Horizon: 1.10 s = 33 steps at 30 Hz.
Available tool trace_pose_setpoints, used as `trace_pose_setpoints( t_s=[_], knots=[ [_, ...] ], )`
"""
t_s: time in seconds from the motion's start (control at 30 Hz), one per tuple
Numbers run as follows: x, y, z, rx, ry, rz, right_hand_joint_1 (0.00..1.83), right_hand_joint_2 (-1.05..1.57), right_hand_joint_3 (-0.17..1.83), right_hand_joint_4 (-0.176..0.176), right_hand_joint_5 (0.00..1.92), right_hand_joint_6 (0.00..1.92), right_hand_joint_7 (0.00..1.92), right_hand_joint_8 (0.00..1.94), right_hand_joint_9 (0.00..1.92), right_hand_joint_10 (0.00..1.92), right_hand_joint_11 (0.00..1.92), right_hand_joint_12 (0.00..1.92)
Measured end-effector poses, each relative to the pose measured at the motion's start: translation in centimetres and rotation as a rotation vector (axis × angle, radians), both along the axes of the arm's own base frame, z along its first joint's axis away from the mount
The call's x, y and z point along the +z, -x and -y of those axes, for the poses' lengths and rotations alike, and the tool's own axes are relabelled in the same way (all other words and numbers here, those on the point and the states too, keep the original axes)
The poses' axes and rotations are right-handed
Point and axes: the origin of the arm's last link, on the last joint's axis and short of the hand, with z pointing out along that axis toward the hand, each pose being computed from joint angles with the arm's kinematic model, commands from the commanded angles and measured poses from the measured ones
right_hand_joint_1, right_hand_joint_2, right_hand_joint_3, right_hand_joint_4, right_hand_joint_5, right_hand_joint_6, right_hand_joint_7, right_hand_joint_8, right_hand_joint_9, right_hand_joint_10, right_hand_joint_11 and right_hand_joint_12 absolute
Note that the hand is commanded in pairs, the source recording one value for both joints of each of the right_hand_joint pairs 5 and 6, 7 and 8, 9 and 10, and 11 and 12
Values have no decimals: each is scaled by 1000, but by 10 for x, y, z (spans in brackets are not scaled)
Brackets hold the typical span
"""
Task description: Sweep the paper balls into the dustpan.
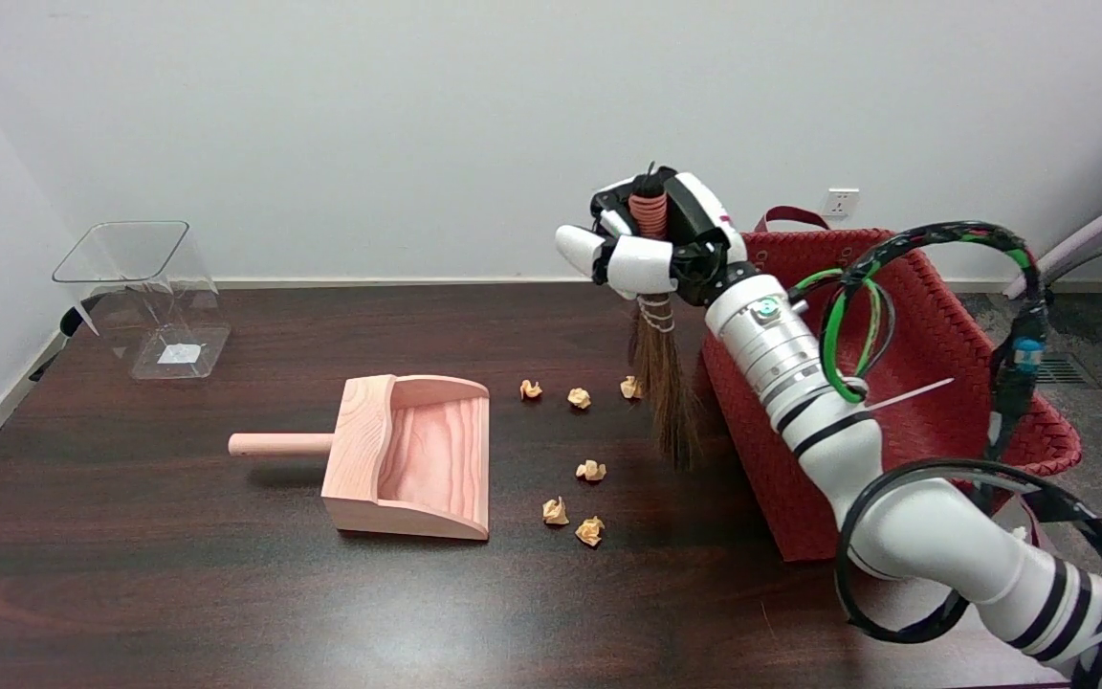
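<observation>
A wooden dustpan [407, 455] lies on the dark table, its handle pointing left and its open mouth facing right. Several crumpled tan paper balls lie to its right: one at the back [531, 389], one beside it [579, 398], one by the bristles [630, 387], one in the middle [591, 470], and two nearer the front [556, 512] [590, 531]. My right hand [656, 244] grips the reddish handle of a small broom [662, 378], held upright. Its brown bristles hang down to the table just right of the balls.
A red woven basket [905, 402] stands at the table's right edge, directly behind and right of the broom. A clear plastic container [144, 297] sits at the back left. A white wall outlet [839, 202] is on the far wall.
</observation>
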Motion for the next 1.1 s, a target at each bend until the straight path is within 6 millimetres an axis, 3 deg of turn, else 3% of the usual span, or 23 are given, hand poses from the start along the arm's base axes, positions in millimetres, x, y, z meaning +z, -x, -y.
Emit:
trace_pose_setpoints(
  t_s=[0.43,1.1],
  knots=[
    [-8,17,24,-48,30,-29,1197,1525,309,0,1920,1920,1920,1920,1920,1920,1920,1920],
    [11,35,62,-95,122,-90,1209,1506,354,0,1920,1920,1920,1920,1920,1920,1920,1920]
  ],
)
